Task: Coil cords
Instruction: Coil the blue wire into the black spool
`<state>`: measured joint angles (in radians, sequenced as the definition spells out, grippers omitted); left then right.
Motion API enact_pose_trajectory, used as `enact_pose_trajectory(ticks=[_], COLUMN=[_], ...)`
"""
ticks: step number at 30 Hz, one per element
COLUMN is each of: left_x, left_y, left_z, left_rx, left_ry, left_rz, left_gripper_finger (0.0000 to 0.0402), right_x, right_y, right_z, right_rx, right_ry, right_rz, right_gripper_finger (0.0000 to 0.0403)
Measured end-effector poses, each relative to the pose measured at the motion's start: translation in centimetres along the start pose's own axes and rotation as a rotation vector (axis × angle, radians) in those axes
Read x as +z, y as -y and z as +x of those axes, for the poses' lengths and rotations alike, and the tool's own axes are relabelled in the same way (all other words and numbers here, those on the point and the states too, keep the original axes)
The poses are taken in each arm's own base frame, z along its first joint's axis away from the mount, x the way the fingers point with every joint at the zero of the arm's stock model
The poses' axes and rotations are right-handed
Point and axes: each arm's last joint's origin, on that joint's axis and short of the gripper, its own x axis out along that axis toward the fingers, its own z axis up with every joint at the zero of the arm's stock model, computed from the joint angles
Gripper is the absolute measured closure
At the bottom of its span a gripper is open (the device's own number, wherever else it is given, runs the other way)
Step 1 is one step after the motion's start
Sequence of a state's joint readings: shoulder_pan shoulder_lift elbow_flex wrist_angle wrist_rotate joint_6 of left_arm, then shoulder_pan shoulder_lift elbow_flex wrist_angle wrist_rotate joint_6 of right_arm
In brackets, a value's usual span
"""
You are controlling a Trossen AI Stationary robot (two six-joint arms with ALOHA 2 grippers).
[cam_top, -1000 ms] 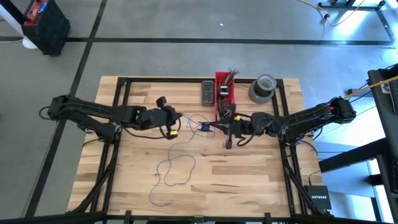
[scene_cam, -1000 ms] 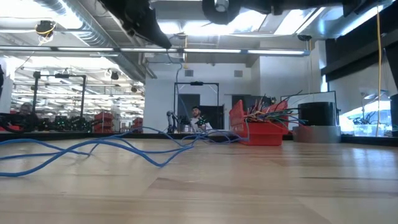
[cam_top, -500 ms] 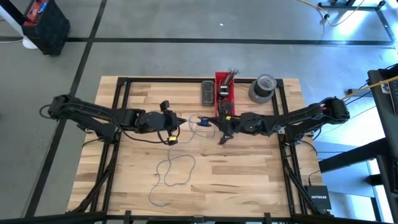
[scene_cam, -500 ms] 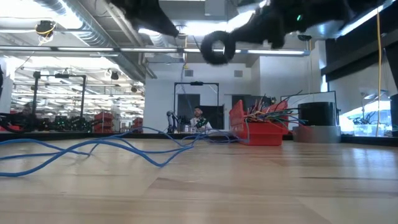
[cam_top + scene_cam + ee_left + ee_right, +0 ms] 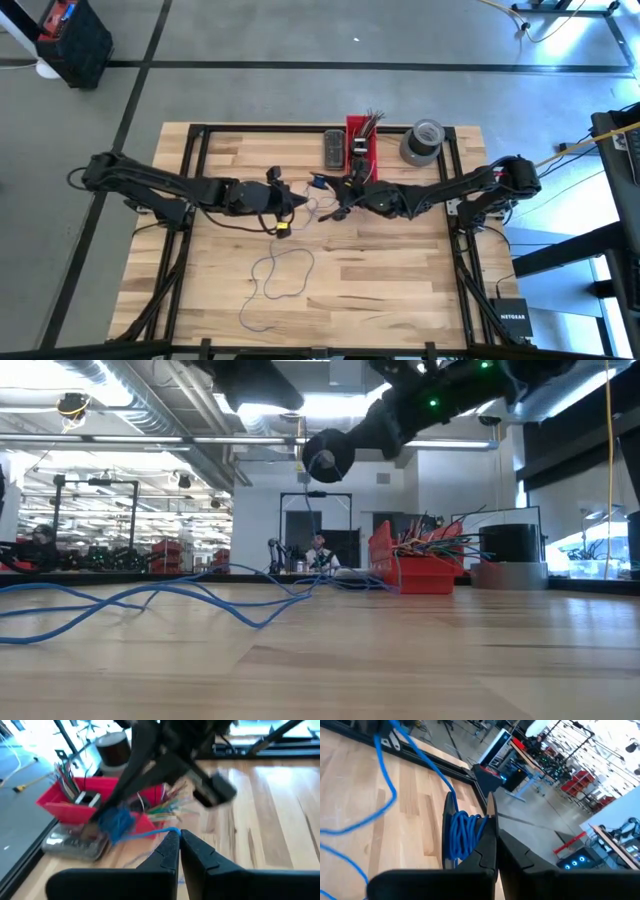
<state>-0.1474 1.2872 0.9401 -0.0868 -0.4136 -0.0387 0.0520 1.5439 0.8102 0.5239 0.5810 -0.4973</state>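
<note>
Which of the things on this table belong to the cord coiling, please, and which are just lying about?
Belonging to the job:
- thin blue cord, partly wound into a small blue bundle
- left pincer, shut on the cord
- right pincer, shut at the bundle

Lying about:
- red plastic bin of multicoloured wire ends
- thick grey tape roll
- flat dark grey box

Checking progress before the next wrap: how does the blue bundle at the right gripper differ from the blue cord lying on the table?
The blue bundle is wound into tight, stacked turns; the loose cord sprawls in wide, uneven loops. The bundle sits up at the right gripper, off the wood; the loose cord lies on the table. The bundle is compact; the loose cord spreads across the boards. Both are thin and blue.
</note>
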Motion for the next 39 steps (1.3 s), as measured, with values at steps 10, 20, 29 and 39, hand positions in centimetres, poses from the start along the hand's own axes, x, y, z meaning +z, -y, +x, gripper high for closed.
enact_pose_trajectory(ticks=[10, 20, 29, 39], left_x=[0.3, -0.5, -0.7, -0.7], left_y=[0.3, -0.5, -0.4, -1.3], left_z=[2.5, 4.5, 5.0, 5.7], left_rx=[0.021, 0.038, 0.036, 0.075], left_ry=[0.094, 0.069, 0.075, 0.080], left_rz=[-0.010, -0.042, -0.046, -0.043], left_gripper_finger=[0.0398, 0.0398, 0.0392, 0.0399], right_x=[-0.3, 0.8, 2.5, 5.0], right_y=[-0.7, -0.3, 0.2, 3.2], right_z=[0.7, 0.8, 1.0, -1.3], right_rx=[-0.001, 0.011, 0.088, 0.030], right_ry=[-0.021, 0.082, 0.158, 0.261], right_rz=[0.006, 0.201, 0.381, 0.387], right_gripper_finger=[0.0395, 0.0395, 0.0395, 0.0395])
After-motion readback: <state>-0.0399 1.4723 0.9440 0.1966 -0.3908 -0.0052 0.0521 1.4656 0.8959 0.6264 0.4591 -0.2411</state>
